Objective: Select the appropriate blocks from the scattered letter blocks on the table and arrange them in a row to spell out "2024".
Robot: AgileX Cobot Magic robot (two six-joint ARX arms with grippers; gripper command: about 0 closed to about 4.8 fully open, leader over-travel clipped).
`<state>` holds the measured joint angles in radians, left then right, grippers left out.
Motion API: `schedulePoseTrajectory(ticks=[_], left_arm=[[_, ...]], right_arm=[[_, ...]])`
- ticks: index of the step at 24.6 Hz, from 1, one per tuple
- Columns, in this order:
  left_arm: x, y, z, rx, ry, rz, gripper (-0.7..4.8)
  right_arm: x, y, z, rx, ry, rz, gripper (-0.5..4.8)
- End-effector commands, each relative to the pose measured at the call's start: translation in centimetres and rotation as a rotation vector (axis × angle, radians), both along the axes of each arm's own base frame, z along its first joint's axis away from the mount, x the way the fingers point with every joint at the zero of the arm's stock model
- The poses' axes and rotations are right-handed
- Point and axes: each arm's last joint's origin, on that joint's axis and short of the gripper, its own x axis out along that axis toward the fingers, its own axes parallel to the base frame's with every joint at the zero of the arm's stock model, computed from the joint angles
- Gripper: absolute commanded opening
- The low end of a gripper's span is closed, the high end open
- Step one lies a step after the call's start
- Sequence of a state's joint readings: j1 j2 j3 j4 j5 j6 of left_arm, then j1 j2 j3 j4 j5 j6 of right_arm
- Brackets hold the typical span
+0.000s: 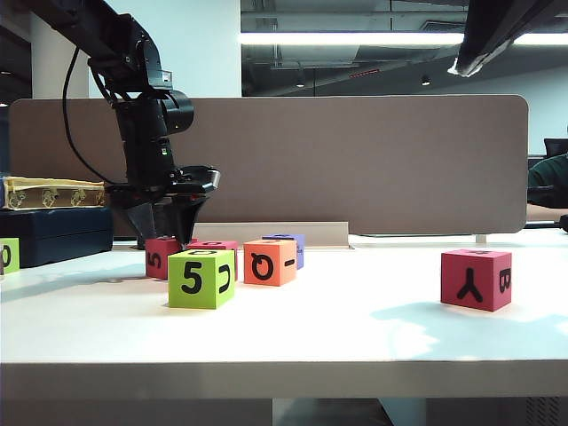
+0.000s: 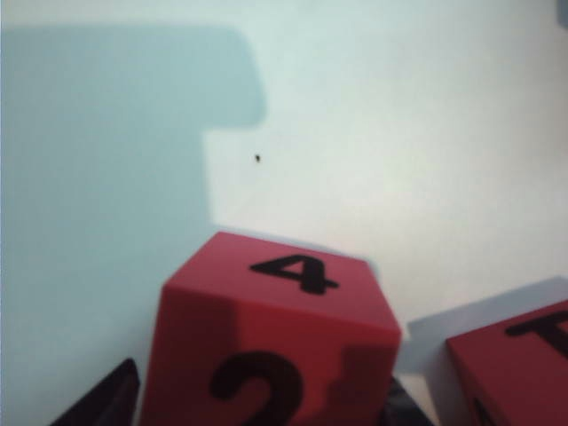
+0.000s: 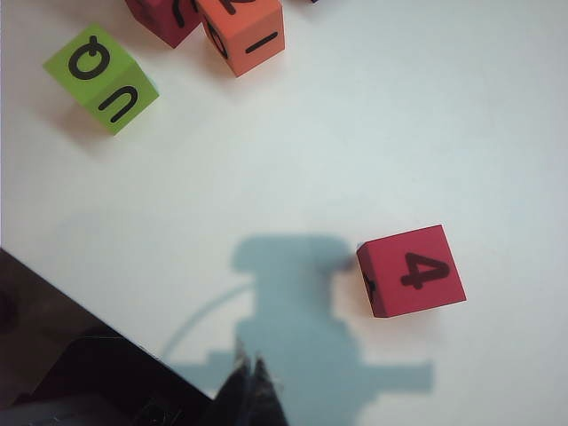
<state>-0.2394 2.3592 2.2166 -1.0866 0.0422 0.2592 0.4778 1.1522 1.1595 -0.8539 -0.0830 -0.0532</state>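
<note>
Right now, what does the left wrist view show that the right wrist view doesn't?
Left wrist only: a red cube with 4 on top and 2 facing the camera, and the left gripper with its dark fingers flanking that cube; grip unclear.
Right wrist only: the shut right gripper over the table, a lime-green cube, an orange cube, and a lone red cube topped 4.
Shared: the white table.

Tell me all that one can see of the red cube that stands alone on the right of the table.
The red cube looks like matte foam, with black characters: Y in front, B on one side, 4 on top. It sits flat on the white table, apart from the other blocks. Nothing touches it: the shut right tool hangs nearby, the left tool is at the cluster.
</note>
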Motion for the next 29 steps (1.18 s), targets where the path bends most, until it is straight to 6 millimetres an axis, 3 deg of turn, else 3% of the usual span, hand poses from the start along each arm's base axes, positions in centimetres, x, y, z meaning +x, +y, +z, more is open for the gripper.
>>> schedulePoseTrajectory(ticks=[1,6,18,29], left_arm=[[-0.1,0.1,0.4,-0.001,-0.010,-0.001,3.30],[-0.2,0.1,0.4,0.003,0.009,-0.001,2.53],[-1.8,0.3,0.1,-0.039,0.197,0.088,2.54],[-2.3,-1.3,0.2,-0.165,0.247,0.109,2.54]], right_arm=[[0.0,0.0,0.3,0.013,-0.017,0.003,-0.04],[0.0,0.0,0.3,0.013,-0.018,0.003,-0.04],[0.0,0.1,0.4,0.018,-0.026,0.003,-0.04],[0.1,0.1,0.4,0.020,-0.031,0.003,-0.04]])
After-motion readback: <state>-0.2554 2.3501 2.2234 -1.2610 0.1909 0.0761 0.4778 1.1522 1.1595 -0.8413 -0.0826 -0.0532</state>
